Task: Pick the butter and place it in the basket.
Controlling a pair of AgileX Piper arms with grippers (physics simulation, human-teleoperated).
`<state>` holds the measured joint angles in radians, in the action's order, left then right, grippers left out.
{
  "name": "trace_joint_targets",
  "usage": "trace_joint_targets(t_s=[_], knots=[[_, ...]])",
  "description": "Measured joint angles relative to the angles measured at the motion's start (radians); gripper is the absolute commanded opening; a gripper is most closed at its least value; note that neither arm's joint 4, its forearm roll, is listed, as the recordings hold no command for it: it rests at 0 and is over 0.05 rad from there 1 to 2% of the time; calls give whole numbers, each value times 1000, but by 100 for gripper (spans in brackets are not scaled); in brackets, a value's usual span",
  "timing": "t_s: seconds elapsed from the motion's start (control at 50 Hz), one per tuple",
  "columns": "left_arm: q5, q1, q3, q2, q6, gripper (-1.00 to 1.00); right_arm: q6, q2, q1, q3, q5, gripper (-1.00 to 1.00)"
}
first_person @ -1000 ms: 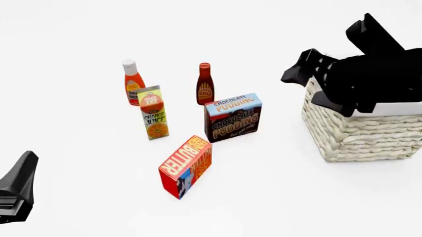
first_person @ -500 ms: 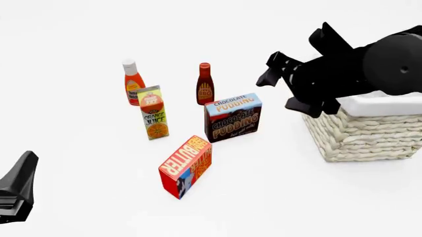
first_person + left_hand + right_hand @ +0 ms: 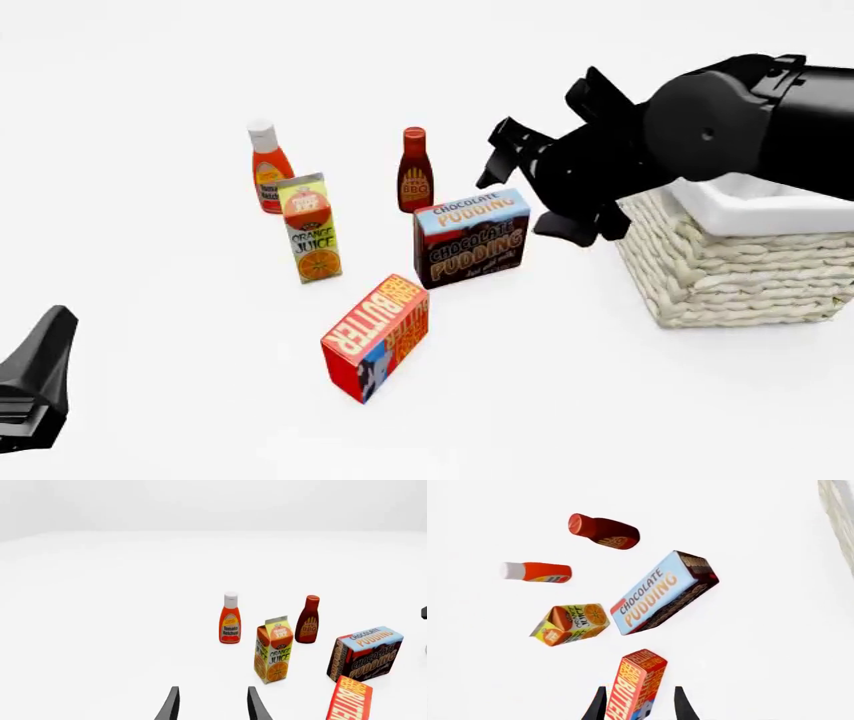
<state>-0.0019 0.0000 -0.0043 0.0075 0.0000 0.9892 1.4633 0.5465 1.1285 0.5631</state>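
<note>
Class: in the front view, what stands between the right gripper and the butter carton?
The chocolate pudding box stands between the right gripper and the butter, seen in the front view.

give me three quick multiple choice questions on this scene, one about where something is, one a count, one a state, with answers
1. In the front view, the red rectangular butter carton stands
A. inside the basket
B. on the table, nearer the camera than the dark brown chocolate pudding box
C. behind the bottles

2. How many bottles stand on the table?
A. two
B. four
C. none

3. The right gripper is
A. shut on the butter carton
B. open, holding nothing
C. inside the cream woven wicker basket

Answers: 1 B, it stands apart, in front of the pudding box. 2 A, one tomato ketchup bottle and one BBQ sauce bottle. 3 B, its fingers are spread in the air, beyond the pudding box.
</note>
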Motion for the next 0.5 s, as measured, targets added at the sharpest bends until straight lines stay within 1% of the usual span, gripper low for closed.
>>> trace_joint_targets(t_s=[0.32,0.5], knots=[[0,0,0,0,0,100,59,59,19,33,7,100],[0,0,0,0,0,100,78,90,31,55,8,100]])
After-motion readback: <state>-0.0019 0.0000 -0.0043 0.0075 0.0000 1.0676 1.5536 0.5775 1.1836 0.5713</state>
